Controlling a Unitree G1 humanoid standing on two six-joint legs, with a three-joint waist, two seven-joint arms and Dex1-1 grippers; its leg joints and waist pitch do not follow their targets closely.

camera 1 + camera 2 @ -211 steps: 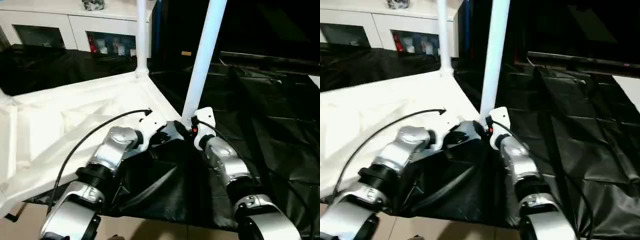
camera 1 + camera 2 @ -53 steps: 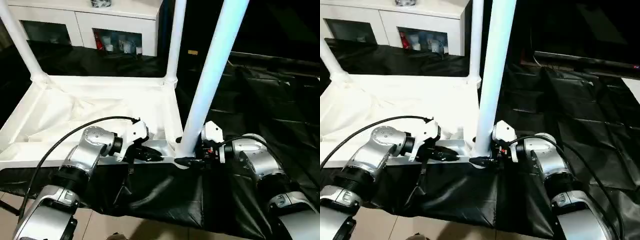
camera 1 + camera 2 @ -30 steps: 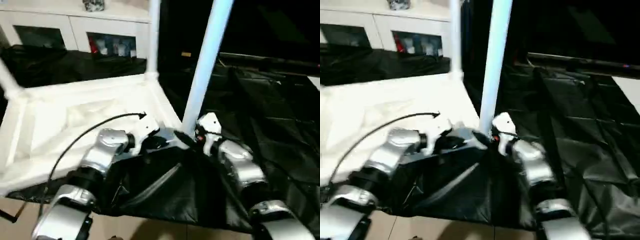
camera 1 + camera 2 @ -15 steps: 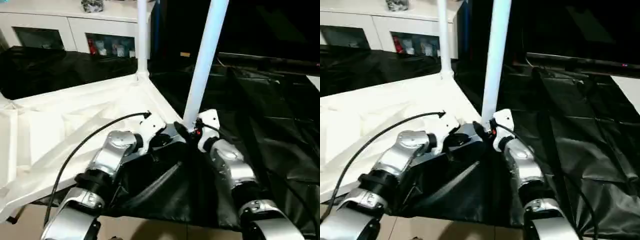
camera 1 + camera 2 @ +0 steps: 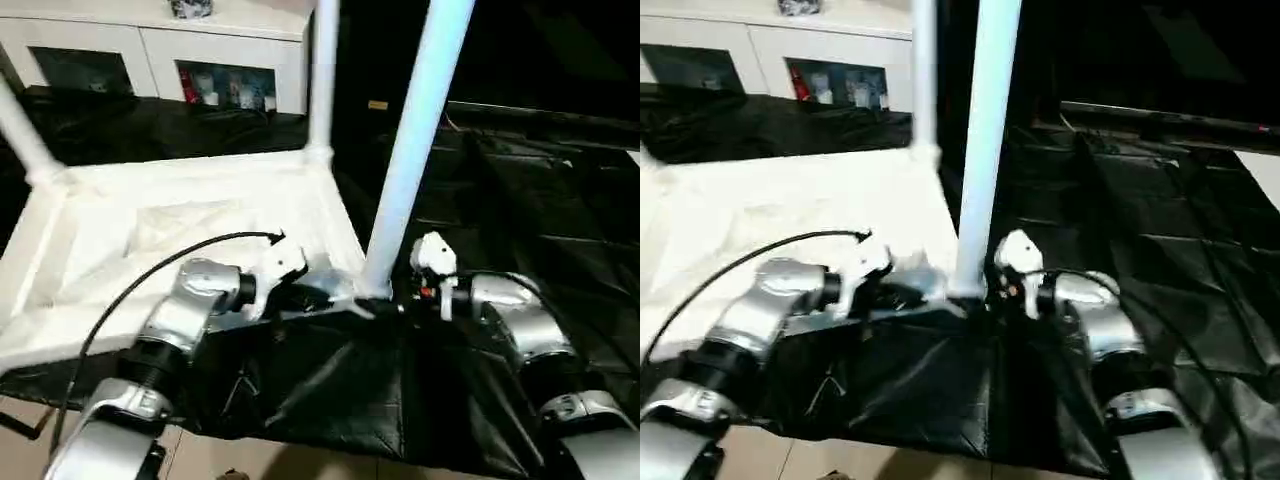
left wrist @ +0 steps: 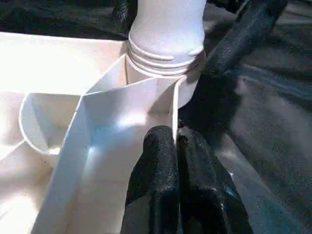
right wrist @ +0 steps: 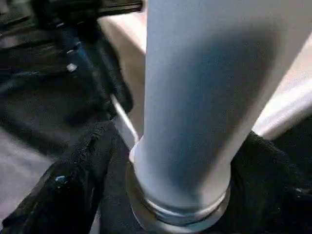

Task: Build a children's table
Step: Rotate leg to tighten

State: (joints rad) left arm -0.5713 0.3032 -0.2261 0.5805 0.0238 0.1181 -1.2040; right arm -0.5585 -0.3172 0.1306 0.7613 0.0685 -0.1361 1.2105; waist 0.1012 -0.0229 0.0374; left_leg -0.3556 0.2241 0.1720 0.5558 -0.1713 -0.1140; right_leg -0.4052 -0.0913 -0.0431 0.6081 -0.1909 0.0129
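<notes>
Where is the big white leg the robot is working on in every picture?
Left eye view: the near leg stands just right of centre, running to the top edge.
Right eye view: it stands at centre.
Left wrist view: its ribbed base sits at the top, in the corner socket.
Right wrist view: it stands close up, mid-picture.
Shared landmark: the white table top.

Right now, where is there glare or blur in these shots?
Head views: the near leg glows pale blue, the table top washes out its ribs, and both arms look smeared. Right wrist view: the leg's base is soft and close. Left wrist view: sharp, with a bright patch on the rim.
</notes>
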